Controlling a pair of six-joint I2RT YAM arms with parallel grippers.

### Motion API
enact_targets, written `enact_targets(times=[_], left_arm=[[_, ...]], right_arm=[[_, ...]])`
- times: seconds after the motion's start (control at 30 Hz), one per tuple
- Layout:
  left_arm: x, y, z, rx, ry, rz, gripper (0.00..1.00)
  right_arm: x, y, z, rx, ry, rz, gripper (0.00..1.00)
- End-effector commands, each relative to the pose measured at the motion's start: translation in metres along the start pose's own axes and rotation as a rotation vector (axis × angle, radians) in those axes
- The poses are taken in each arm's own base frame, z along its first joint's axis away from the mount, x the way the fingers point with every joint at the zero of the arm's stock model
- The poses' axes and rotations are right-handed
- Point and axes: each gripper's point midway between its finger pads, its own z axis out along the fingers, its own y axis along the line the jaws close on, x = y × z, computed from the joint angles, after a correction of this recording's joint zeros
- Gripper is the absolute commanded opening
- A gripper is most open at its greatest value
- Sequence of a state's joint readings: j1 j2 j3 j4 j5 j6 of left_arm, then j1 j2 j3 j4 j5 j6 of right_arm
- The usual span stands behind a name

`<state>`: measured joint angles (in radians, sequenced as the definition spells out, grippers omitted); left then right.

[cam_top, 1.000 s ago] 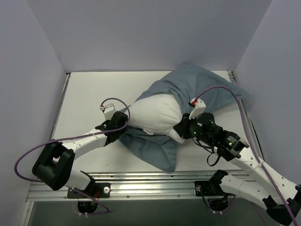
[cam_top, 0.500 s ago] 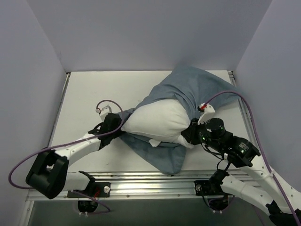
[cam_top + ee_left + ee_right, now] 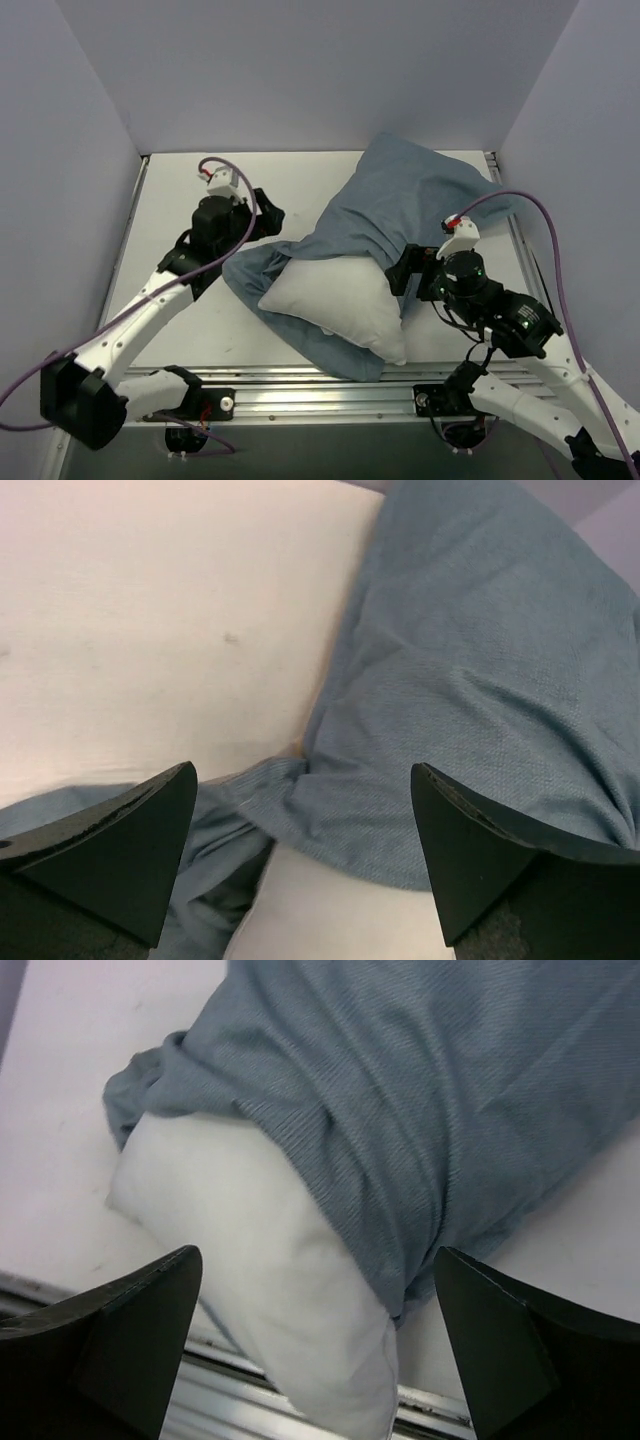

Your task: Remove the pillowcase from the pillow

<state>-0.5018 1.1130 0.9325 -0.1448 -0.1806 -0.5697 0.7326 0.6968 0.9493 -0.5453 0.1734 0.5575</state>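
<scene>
The left gripper points right, the right gripper points left, both with jaws spread wide, holding nothing.

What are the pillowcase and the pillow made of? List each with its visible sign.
Pillowcase: woven cloth, probably cotton or a blend, matte dusty blue; fine ribbed weave and soft folds show.
Pillow: smooth matte white fabric over soft filling, judging by its plump bulge; fibre unclear.

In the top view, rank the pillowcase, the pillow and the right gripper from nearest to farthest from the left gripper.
1. pillowcase, just right of the left gripper.
2. pillow, toward the front edge.
3. right gripper, beyond the pillow.
</scene>
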Motion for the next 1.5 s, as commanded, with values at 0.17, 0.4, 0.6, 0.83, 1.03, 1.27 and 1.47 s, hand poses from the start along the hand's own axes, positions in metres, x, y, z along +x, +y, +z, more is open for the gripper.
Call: enact_targets(times=[0.17,0.4,0.6,0.83,1.03,1.27,1.47], left_arm=[[0.074,-0.069,0.092,0.311,0.306,-0.063,1.00],[0.147,-0.080,0.052,0.382,0.453,-0.112,1.00],[0.178,-0.096,-0.033,0.402,0.469,-0.083,0.95],[0.155,-0.045,-0.028,0.198,0.335,-0.116,0.95],[0.116,-0.036,0.015,0.170,0.269,-0.135,0.95],[0.085,-0.058,-0.019,0.215,0.286,-0.149,0.96],[0.077,-0.032,-0.065,0.112,0.292,-0.174,0.97]], right_arm=[[-0.024,-0.069,0.063,0.392,-0.063,0.054,0.98],[-0.011,-0.042,0.157,0.013,0.104,0.043,0.90],[-0.007,0.037,0.202,-0.210,0.205,-0.162,0.89],[-0.040,0.095,0.259,-0.339,0.140,-0.213,0.89],[-0.087,0.095,0.286,-0.212,0.045,-0.288,0.89],[-0.118,0.052,0.201,0.011,-0.048,-0.307,0.98],[-0.060,0.032,0.134,-0.003,0.003,-0.232,1.00]])
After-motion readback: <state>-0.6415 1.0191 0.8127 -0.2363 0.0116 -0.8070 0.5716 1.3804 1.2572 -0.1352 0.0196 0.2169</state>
